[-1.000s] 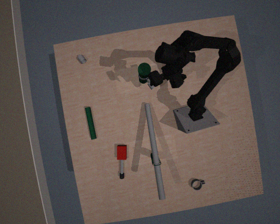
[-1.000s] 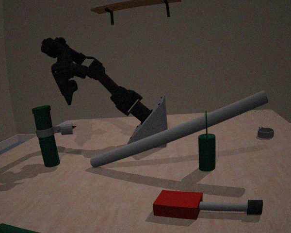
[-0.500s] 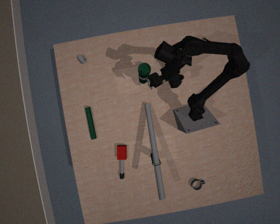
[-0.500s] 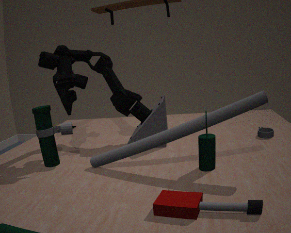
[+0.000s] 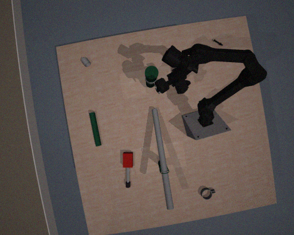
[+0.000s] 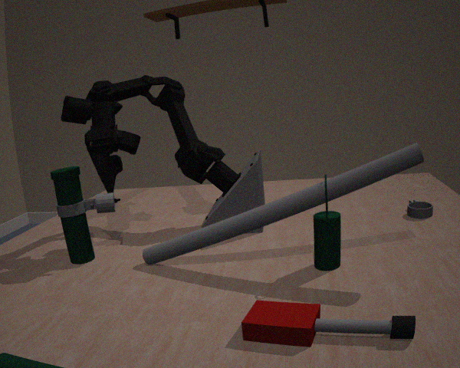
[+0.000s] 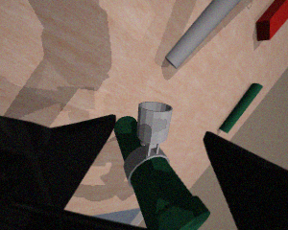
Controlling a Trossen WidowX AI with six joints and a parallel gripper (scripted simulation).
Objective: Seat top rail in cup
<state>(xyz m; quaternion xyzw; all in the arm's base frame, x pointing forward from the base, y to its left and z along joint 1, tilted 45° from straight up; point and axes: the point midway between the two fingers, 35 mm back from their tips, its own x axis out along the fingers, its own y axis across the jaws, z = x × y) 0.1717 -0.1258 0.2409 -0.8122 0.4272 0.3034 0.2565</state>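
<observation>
The big green post (image 5: 150, 85) (image 6: 77, 238) (image 7: 160, 192) leans slightly, with its cap (image 6: 65, 173) on top. The brace band (image 6: 70, 208) is around its upper half, below the cap. The grey rail-end cup (image 6: 104, 202) (image 7: 155, 122) sticks out from the band. The grey rail (image 5: 159, 141) (image 6: 238, 225) (image 7: 202, 34) passes through the loop (image 5: 160, 170) (image 6: 326, 190) above the short green post (image 6: 326, 241). It slopes down, and its low end is near the table, apart from the cup. My gripper (image 7: 159, 126) is open and empty, with its fingertips either side of the cup in the wrist view. Contact is unclear.
A red block (image 5: 127, 159) (image 6: 281, 320) with a rod lies beside the rail. A green rod (image 5: 95, 129) (image 7: 241, 107), a grey ring clamp (image 5: 206, 193) (image 6: 419, 209), a small grey cylinder (image 5: 85, 61) and a dark bolt (image 5: 217, 42) lie on the table. My arm's base plate (image 5: 212, 131) is right of the rail.
</observation>
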